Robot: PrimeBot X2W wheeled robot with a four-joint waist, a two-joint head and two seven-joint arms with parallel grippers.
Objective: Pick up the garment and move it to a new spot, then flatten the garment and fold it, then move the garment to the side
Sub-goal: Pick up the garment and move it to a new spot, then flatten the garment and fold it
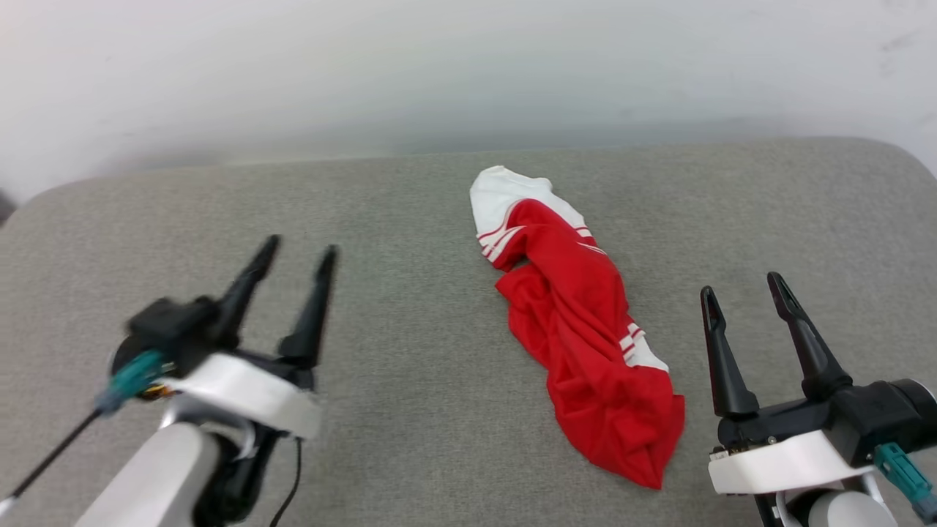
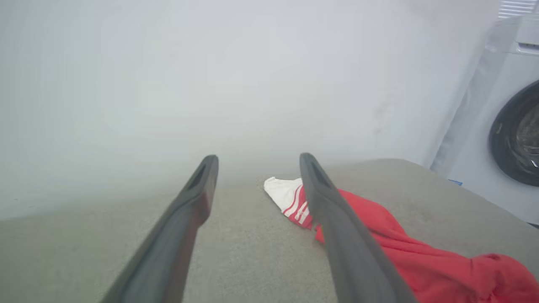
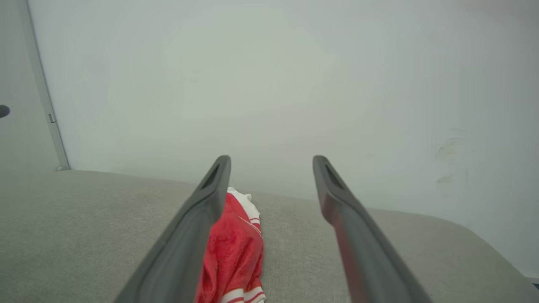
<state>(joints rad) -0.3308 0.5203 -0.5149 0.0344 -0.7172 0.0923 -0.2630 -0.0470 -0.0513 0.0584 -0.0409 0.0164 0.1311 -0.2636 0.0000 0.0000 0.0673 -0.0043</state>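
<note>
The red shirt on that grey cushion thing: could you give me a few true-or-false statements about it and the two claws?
1. The garment lies crumpled on the grey surface. True.
2. The left gripper grips the garment. False: it is open and apart from it.
3. The right gripper is open. True.
4. The garment is folded into a neat square. False: it is a long bunched heap.
5. A washing machine stands beside the surface. True.
</note>
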